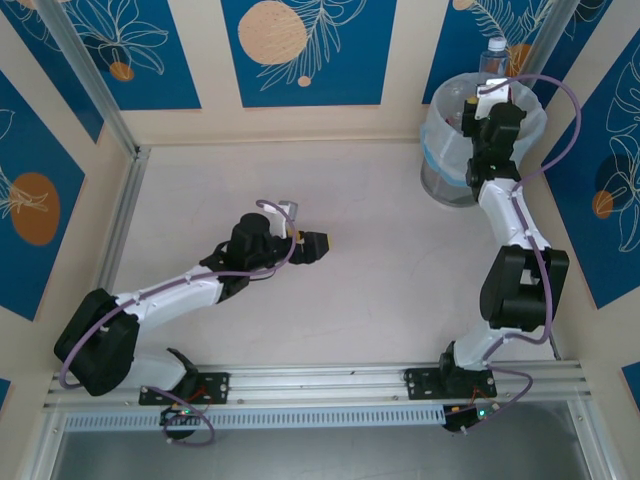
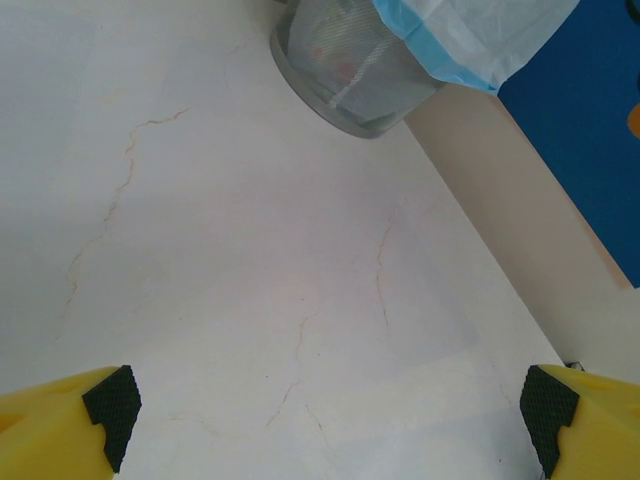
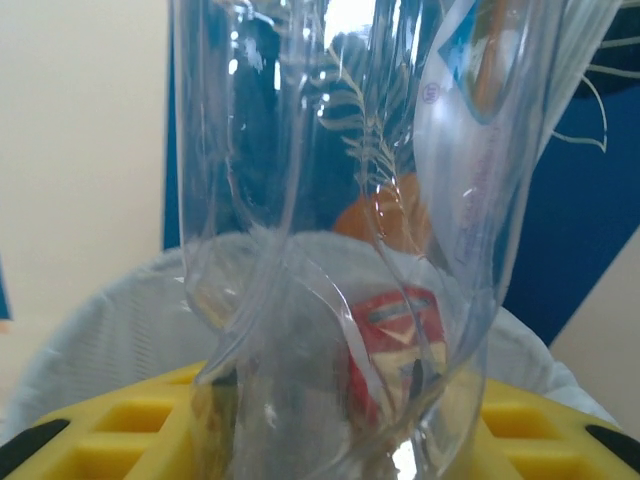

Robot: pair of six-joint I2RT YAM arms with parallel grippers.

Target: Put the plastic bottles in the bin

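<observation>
Our right hand [image 1: 488, 98] grips a clear plastic bottle [image 3: 330, 200], squeezed between its fingers, above the bin [image 1: 440, 160] at the desk's [image 1: 380, 200] far right. That arm stretches forward, wrist raised. The bottle's long axis runs crosswise to the hand. Our left hand [image 2: 330, 425] gapes wide, low over the desk.

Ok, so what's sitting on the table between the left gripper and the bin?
Nothing. In the left wrist view the stretch from the open left gripper to the bin is bare white table, and the top view agrees.
</observation>
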